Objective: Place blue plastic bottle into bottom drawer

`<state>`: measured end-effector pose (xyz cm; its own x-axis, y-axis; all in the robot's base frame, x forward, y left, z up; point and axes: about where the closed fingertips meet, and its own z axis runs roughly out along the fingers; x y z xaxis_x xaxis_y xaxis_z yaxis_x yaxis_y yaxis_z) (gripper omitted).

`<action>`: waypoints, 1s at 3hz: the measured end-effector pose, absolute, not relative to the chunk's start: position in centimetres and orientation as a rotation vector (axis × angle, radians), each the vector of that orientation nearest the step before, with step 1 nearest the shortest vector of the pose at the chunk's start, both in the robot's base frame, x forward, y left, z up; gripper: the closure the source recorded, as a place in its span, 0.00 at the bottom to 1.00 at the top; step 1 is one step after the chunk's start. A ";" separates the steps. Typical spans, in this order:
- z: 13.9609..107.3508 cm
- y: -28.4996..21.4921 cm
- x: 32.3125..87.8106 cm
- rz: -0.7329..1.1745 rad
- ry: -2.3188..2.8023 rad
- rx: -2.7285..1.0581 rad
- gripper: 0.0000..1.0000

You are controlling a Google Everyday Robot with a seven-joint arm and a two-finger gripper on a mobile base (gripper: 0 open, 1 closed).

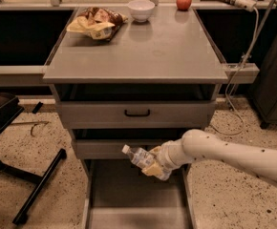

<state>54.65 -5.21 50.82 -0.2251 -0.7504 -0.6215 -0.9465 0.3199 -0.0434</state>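
The blue plastic bottle [137,156] is a small clear bottle with a white cap. It lies tilted, cap toward the upper left, held in my gripper [154,164]. The gripper is shut on the bottle's lower half. The white arm reaches in from the right. The bottle hangs above the back part of the open bottom drawer [129,194], a long grey tray pulled out toward the camera. It sits just in front of the middle drawer's face.
The grey cabinet top [143,51] carries a chip bag [95,23], a white bowl [141,9] and a red apple [183,1]. The upper drawer has a black handle [137,113]. Black chair legs [33,185] stand on the floor at left. A cable [234,80] hangs at right.
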 end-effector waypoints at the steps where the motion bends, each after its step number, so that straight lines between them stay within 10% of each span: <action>1: 48.0 -4.3 55.2 0.427 2.010 -1.404 1.00; 3: 44.9 -5.0 55.0 0.413 2.026 -1.399 1.00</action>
